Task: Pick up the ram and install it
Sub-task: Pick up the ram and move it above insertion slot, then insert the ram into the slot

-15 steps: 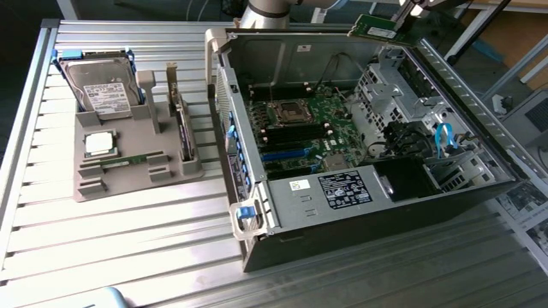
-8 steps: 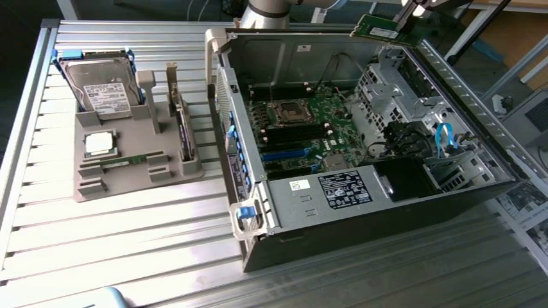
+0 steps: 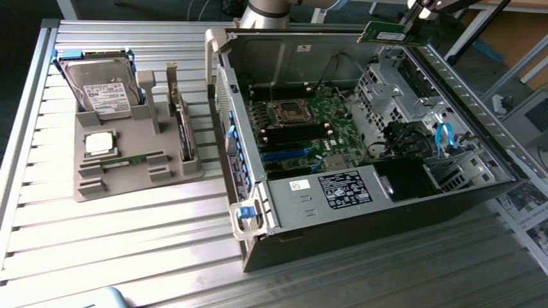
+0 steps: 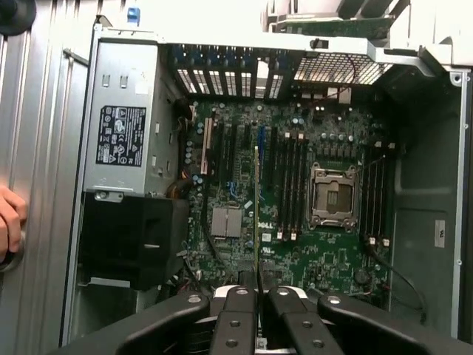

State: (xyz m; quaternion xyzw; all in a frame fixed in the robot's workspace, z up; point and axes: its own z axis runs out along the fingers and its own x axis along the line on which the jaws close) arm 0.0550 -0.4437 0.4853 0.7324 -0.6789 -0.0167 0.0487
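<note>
End effector (image 4: 257, 294) closed narrow on ram (image 4: 256, 214); stick sits edge-on between fingers. Ram held high above open case (image 3: 342, 237), clear of its metal rims. Motherboard (image 4: 325, 259) below, open air between. Second stick (image 3: 128, 161) lies in grey tray (image 3: 128, 189) on worktop (image 3: 128, 250), left of case, well apart. Person's hand (image 4: 9, 222) rests beyond power-supply end of case.

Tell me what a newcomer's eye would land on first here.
The open computer case, lying on its side on the slatted metal table, stands out first, its green motherboard exposed. Above its far rim, at the exterior view's upper right, the end effector is shut on the ram. On the exterior view's left a grey holder carries a hard drive, and a person's hand shows beside the case.
</note>
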